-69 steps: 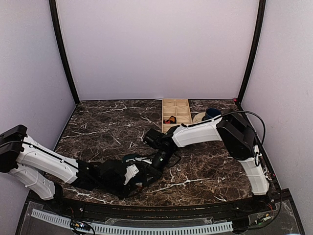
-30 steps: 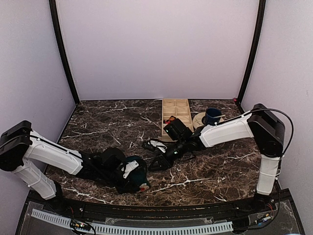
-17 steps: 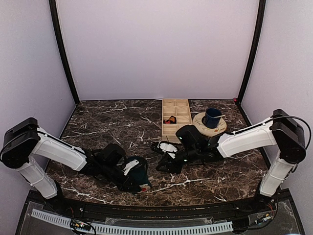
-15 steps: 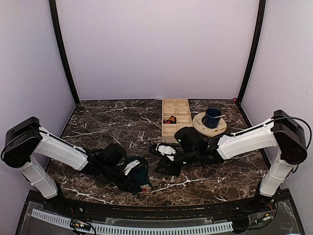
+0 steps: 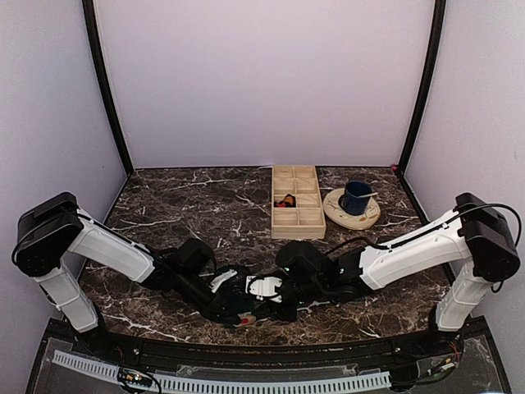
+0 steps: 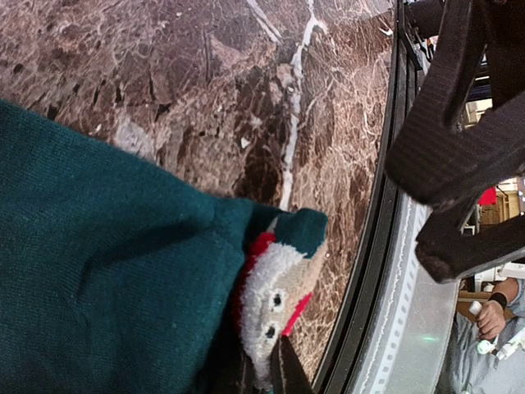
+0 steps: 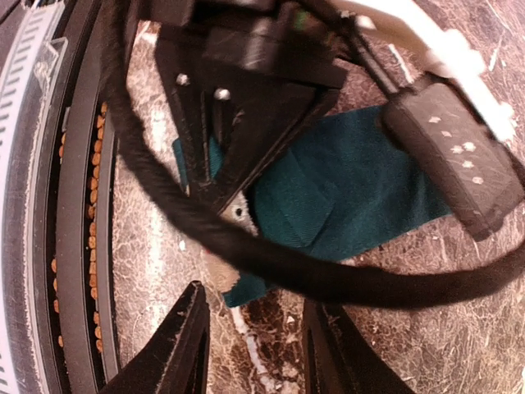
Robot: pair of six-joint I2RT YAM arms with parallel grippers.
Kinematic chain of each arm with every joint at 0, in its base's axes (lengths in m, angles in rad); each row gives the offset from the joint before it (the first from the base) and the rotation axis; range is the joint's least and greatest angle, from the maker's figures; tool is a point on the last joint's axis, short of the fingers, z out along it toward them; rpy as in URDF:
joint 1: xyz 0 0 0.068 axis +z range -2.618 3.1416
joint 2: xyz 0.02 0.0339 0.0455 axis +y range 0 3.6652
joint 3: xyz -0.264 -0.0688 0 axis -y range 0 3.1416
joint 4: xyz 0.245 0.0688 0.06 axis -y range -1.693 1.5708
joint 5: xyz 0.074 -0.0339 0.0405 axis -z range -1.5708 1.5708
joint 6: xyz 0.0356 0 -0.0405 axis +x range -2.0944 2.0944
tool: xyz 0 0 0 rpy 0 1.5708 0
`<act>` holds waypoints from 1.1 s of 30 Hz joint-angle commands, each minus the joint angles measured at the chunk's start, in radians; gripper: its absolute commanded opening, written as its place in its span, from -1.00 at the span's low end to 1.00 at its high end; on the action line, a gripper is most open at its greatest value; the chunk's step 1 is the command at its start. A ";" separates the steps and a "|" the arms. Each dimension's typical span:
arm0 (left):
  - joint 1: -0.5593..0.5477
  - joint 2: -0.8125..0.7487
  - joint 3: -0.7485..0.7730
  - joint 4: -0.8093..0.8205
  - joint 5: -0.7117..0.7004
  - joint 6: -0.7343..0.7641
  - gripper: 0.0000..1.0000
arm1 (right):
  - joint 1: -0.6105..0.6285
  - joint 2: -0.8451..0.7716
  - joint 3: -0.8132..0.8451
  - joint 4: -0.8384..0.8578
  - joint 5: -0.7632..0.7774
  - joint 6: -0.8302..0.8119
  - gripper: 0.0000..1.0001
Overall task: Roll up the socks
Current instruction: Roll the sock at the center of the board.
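Socks: the teal sock (image 6: 107, 271) lies flat on the worktop (image 6: 205, 74), close to its near edge and midway between the two arms. A red and pale tip of a fuzzy sock (image 6: 275, 291) with a face pokes out at its end.
Left hand: the left hand (image 6: 264, 371) is clenched on that end, pinching both layers together.
Right hand: the right hand (image 7: 256, 345) is released, with its fingers apart and only bare marble between them.
Key relation: the pinched corner sits just ahead of the right hand's fingertips. From there, in the right wrist view, the sock's long axis stretches away up and to the right.
Nearer arm: the left is on the cloth. The right is just beside it and not touching.
Step, as I judge: the right hand needs to close the small gap and take a free edge so rolling can start.
Risk: a black cable (image 7: 328, 286) crosses the right wrist view and hides part of the edge.
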 commanded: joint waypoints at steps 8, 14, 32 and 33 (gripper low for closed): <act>0.014 0.083 0.012 -0.096 0.047 0.010 -1.00 | 0.070 0.076 0.062 -0.050 0.088 -0.083 -0.29; 0.014 0.099 0.019 -0.100 0.063 0.013 -1.00 | 0.077 0.099 0.078 -0.063 0.095 -0.105 -0.29; 0.021 0.120 0.030 -0.110 0.100 0.027 -1.00 | 0.093 0.139 0.083 -0.081 0.081 -0.127 -0.39; 0.021 0.120 0.031 -0.111 0.100 0.029 -1.00 | 0.093 0.143 0.085 -0.085 0.077 -0.129 -0.42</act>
